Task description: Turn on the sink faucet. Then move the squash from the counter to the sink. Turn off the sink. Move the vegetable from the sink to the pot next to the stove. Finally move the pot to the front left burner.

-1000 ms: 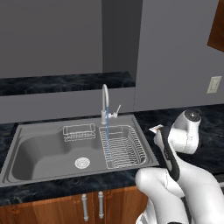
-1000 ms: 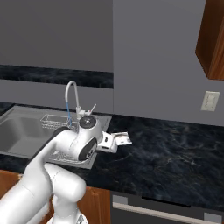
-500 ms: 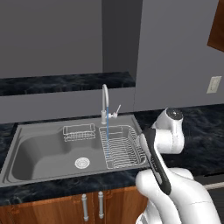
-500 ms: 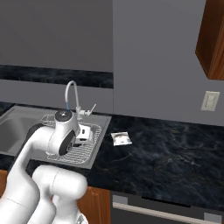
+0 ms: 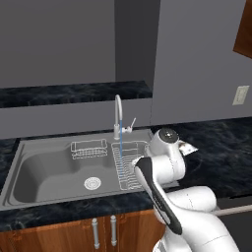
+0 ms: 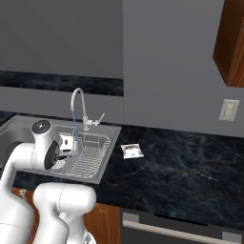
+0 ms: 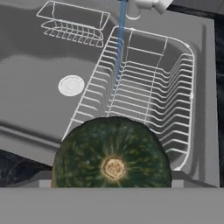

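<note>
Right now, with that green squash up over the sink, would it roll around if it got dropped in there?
Probably yes. The squash looks round and smooth, so it would likely roll on the sink's sloping floor toward the drain. If it lands in the wire rack, the wires may hold it. It looks firm, so it should not squash or flop.

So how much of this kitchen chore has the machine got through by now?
Done: the sink faucet is on, a blue stream running into the wire rack. In hand: the pincer carries the squash above the sink, not yet set down. Left: dropping it in, shutting off the water, then the pot and burner steps.
</note>
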Controlling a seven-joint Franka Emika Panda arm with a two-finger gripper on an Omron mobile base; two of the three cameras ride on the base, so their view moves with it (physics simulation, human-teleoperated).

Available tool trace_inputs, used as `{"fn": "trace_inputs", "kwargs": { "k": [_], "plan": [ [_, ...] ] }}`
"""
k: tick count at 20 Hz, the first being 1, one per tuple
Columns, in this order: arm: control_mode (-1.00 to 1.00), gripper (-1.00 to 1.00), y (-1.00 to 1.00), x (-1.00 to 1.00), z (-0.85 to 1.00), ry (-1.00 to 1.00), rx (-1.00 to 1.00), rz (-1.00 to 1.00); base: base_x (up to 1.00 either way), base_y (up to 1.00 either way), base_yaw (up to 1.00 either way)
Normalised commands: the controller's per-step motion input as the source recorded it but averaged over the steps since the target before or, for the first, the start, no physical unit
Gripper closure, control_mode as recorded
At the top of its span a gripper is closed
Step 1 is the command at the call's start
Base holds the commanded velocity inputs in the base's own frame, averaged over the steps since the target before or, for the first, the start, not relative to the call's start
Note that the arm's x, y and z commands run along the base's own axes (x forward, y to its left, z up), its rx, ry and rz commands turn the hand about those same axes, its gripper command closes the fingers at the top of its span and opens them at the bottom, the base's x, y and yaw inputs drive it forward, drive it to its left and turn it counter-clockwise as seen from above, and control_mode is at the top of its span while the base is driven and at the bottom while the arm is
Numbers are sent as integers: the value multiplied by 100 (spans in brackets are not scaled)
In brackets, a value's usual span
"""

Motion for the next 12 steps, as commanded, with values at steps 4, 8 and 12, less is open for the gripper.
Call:
{"fn": "trace_inputs", "kwargs": {
  "k": [4,8,12],
  "plan": [
    [-100,100,31,3,-19,1,-6,6,0,0,0],
    [-100,100,59,28,-11,4,-10,0,0,0,0],
    [-100,100,54,24,-7,5,-8,0,0,0,0]
  ]
}}
